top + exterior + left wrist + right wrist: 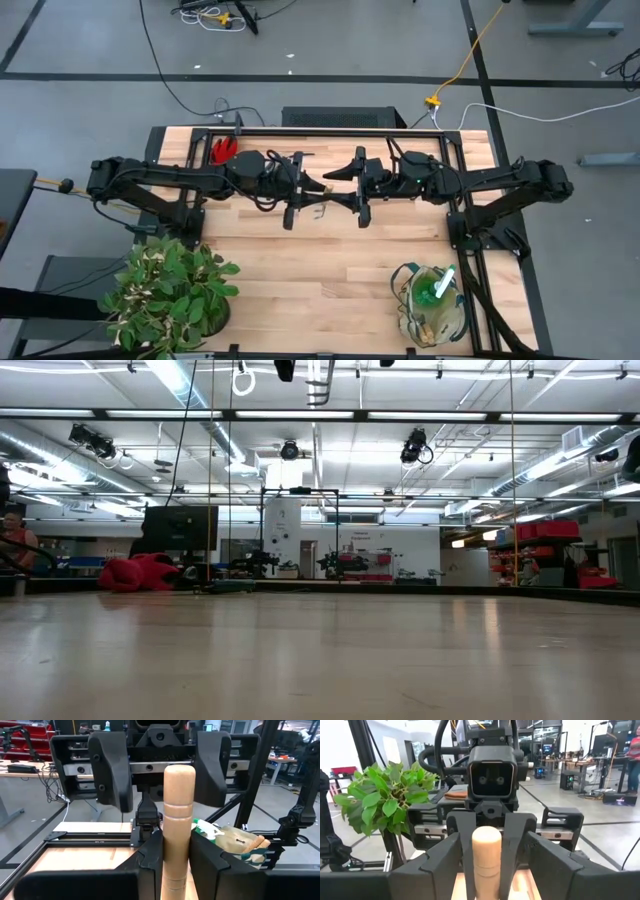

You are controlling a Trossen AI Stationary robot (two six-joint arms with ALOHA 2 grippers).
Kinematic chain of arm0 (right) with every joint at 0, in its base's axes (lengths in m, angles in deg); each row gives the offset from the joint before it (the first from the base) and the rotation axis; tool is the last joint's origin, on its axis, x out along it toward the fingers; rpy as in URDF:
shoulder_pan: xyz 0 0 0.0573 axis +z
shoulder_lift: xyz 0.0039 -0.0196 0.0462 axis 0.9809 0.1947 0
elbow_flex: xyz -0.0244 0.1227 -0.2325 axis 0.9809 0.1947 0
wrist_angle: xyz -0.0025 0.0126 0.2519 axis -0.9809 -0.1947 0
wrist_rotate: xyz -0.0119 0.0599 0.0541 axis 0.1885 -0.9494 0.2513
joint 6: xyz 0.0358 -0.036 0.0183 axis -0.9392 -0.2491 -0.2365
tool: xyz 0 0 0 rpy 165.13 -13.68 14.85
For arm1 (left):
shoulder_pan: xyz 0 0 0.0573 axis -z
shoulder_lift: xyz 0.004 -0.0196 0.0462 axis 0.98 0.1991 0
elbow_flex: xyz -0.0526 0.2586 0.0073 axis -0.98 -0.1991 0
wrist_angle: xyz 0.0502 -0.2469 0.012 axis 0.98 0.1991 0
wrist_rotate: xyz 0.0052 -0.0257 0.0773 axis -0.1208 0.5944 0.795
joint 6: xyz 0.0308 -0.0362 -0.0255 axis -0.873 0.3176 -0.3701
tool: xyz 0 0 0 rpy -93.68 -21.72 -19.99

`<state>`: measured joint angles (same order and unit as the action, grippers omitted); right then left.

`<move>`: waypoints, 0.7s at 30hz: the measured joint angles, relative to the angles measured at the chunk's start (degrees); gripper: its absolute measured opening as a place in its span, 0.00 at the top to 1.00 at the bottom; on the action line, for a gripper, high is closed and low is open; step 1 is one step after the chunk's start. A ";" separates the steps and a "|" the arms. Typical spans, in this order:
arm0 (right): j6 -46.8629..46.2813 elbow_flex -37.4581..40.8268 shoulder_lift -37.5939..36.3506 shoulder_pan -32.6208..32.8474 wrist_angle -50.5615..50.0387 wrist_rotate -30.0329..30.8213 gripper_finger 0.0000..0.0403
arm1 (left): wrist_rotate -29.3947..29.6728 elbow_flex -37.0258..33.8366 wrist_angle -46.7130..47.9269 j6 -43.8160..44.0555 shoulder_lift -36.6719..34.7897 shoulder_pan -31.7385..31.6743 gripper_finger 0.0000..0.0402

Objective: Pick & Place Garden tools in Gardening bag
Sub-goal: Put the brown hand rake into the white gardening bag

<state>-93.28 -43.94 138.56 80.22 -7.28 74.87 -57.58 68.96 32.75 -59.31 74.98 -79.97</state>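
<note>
Above table middle, left gripper [176,865] squeezes wooden tool handle [178,820]; right gripper [487,865] faces it, fingers apart beside handle end; bag [430,305] near front right corner

I hold a light wooden tool handle [178,825] level between my left fingers [150,865], its rounded end pointing at my other wrist, above the table's middle. The red gloves [224,150] lie crumpled toward eleven o'clock on the boards. The round beige fabric bag with dark green trim [431,305] stands at five o'clock, a green-and-white item [443,283] poking from it.
</note>
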 joint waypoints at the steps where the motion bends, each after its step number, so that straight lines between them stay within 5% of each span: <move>1: 0.36 0.00 0.00 -0.02 0.02 0.02 0.44 | 0.09 0.00 0.00 0.00 0.00 0.00 0.81; 21: -0.38 0.00 0.00 -0.22 -2.65 0.03 0.44 | 0.20 0.00 -0.02 0.15 0.00 0.00 0.81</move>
<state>-93.67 -43.94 138.56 80.01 -9.93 74.89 -57.37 68.96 32.73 -59.16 74.98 -79.97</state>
